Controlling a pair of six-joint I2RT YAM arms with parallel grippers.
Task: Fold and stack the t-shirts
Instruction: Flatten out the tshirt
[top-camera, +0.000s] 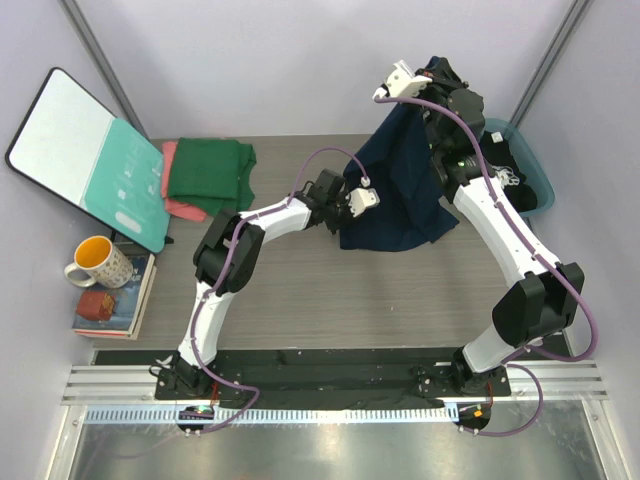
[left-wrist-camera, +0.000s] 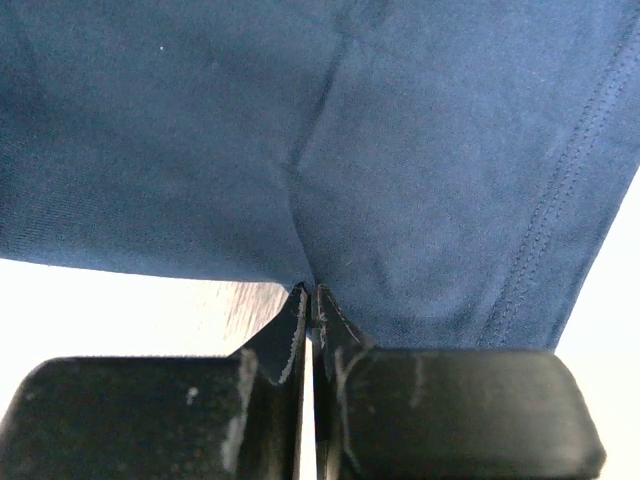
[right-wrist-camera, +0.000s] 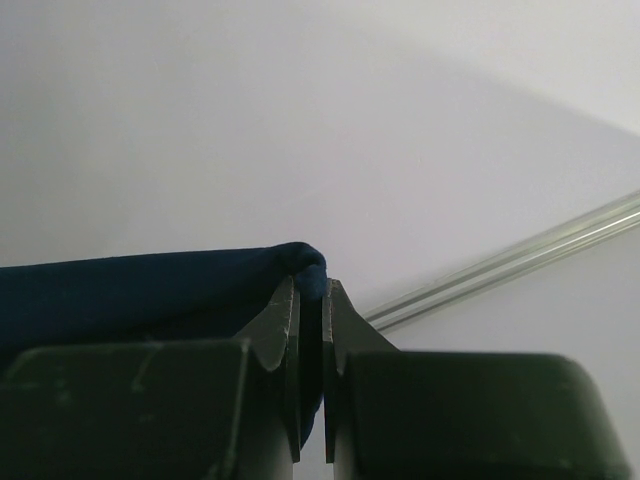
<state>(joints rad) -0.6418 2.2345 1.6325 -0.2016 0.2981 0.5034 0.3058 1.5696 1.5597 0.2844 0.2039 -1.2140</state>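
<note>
Our right arm stretches high, right fingers (right-wrist-camera: 283, 325) clamped on the plain navy blue cloth t-shirt (top-camera: 400, 170) hanging over the counter (top-camera: 330, 290). Our left fingers (left-wrist-camera: 285, 345) pinch its lower edge. A folded dark green cloth t-shirt (top-camera: 208, 170) lies well left.

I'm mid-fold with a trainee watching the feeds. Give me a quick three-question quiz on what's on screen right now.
1. True or false: the left gripper and the right gripper are both shut on the navy t-shirt.
2. The folded green t-shirt lies on: A) the pink t-shirt; B) a stack of books; C) a teal bin.
3. Which gripper holds its pinch of the navy t-shirt higher above the table?

Key: 1 true; 2 A; 3 the right gripper.
</note>
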